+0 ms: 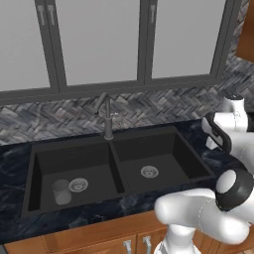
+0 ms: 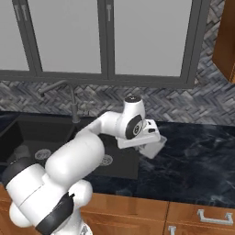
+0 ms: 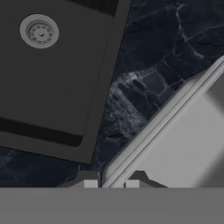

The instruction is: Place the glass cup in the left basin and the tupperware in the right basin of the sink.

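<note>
In left basin (image 1: 49, 163): glass cup (image 1: 61, 192), upright. Jaws clamped on tupperware (image 2: 153, 146) rim.

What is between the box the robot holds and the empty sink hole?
In the hand view, just bare dark marble counter lies between the tupperware and the right basin.

A dark marbled stone counter (image 1: 12, 168) with pale veins runs along the wall; behind it rises a grey herringbone-tiled backsplash (image 1: 54, 116); above that hang pale frosted cabinet doors in dark grey frames (image 1: 99, 39); warm brown wooden cabinet fronts (image 2: 137, 212) sit below the counter edge, with a silver bar handle (image 2: 214, 216) at right; a brown wooden panel (image 2: 226, 41) stands at upper right.
</note>
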